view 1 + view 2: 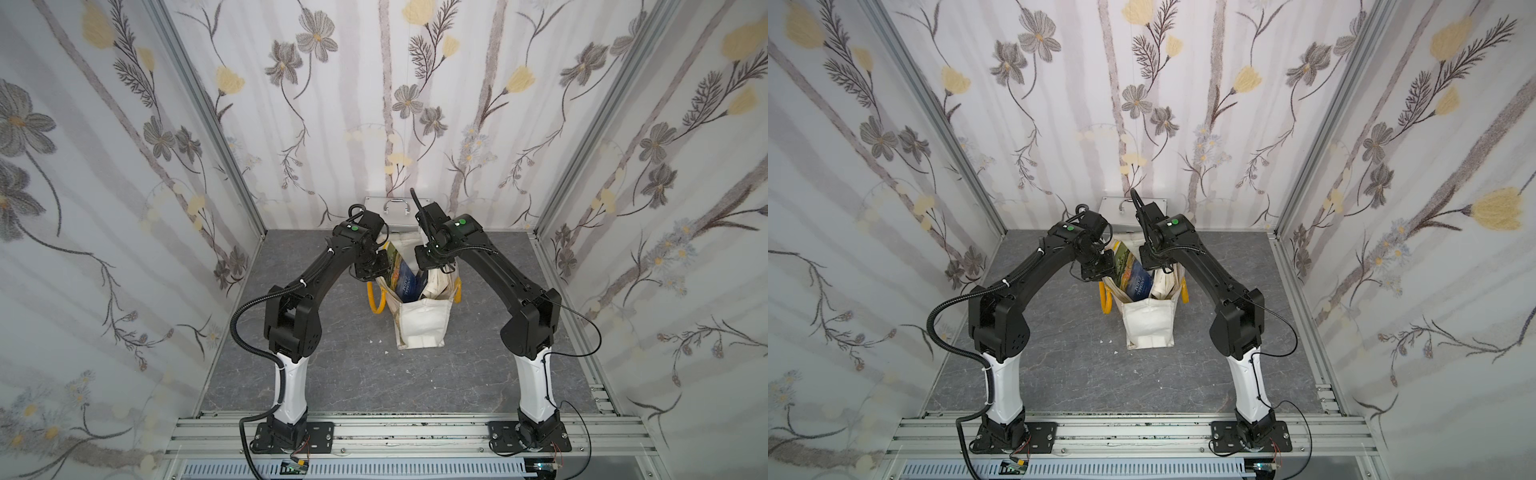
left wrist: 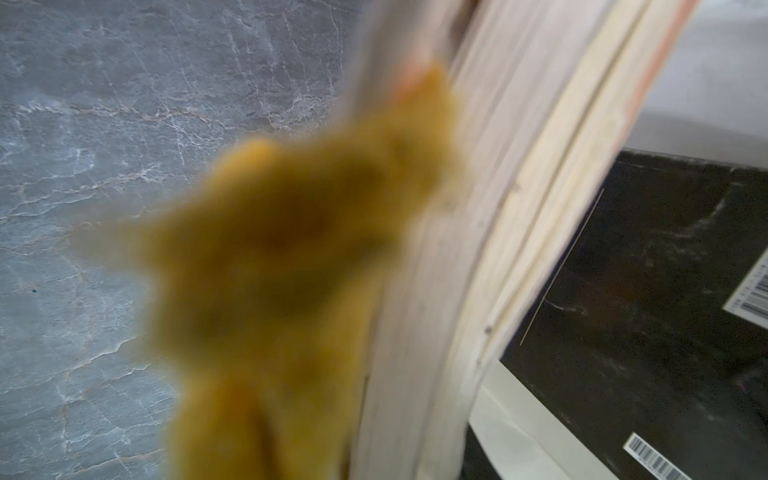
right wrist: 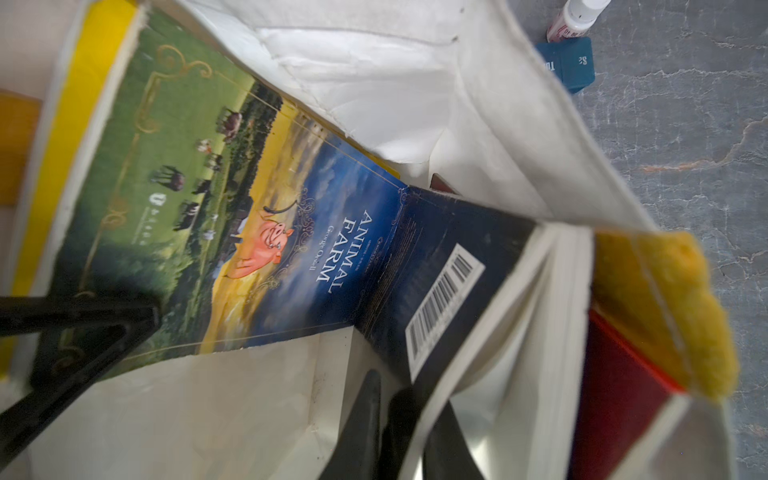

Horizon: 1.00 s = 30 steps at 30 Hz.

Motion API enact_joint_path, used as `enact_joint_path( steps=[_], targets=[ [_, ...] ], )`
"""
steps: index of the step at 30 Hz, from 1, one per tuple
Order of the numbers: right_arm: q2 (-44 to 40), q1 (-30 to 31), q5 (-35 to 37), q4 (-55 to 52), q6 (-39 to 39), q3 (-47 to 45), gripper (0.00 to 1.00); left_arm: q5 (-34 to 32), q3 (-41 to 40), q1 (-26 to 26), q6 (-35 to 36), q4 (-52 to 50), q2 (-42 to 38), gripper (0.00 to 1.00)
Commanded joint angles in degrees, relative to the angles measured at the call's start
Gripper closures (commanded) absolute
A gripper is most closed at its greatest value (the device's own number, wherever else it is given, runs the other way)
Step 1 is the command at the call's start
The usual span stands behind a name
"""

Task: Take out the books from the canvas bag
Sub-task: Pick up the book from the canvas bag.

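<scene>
- Right tool (image 3: 387, 399): sat inside the mouth of the canvas bag (image 1: 419, 324). Its two black fingers (image 3: 361, 419) stood almost together, clamped on the lower corner of the black book (image 3: 440, 257).
- Left tool (image 1: 374, 268): sat at the bag's 9 o'clock rim. One finger (image 3: 83, 332) lay against the Animal Farm book (image 3: 249, 208). Whether its jaws were apart or together could not be told.
- Animal Farm book: stood tilted inside the bag, leaning toward 9 o'clock, with its top edge above the rim in both top views.
- Yellow book (image 3: 79, 108): lay directly behind the Animal Farm book, with only its edge showing.
- Black book: stood inside the bag beside the Animal Farm book, barcode side showing.
- Red book (image 3: 615, 374): stood against the bag's 3 o'clock wall.
- Canvas bag: stood upright at the centre of the bench (image 1: 332, 374), mouth open, between both arms. A yellow handle (image 1: 371, 305) hung at its 9 o'clock side.
- Silver case (image 1: 392, 212): stood at 12 o'clock of the bag, against the rear wall.
- Blue box (image 3: 567, 62) and white bottle (image 3: 577, 16): lay on the bench just outside the bag.
</scene>
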Motion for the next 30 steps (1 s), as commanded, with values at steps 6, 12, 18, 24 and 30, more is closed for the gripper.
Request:
enact_joint_path(
  steps=[6, 12, 18, 24, 30],
  targets=[
    [-0.78, -0.02, -0.81, -0.32, 0.27, 0.58, 0.98, 0.34, 0.58, -0.30, -1.59, 0.75, 1.25, 0.71],
    [-6.17, -0.51, -2.89, 2.91, 1.62, 1.36, 1.00, -0.02, 1.23, -0.35, -1.74, 0.44, 1.55, 0.71],
    [-8.61, -2.55, -5.88, 3.37, 2.45, 1.41, 1.00, 0.23, 1.21, -0.39, -2.02, 0.79, 1.79, 0.71],
    [-11.68, -5.04, -7.93, 3.87, 3.96, 4.62, 1.00, 0.03, 1.41, -0.39, -1.60, 0.31, 1.79, 0.71],
    [-18.10, -11.89, -15.41, 10.97, 9.49, 5.41, 1.00, -0.60, 1.16, -0.39, -1.17, -0.95, 1.96, 0.76]
  ],
)
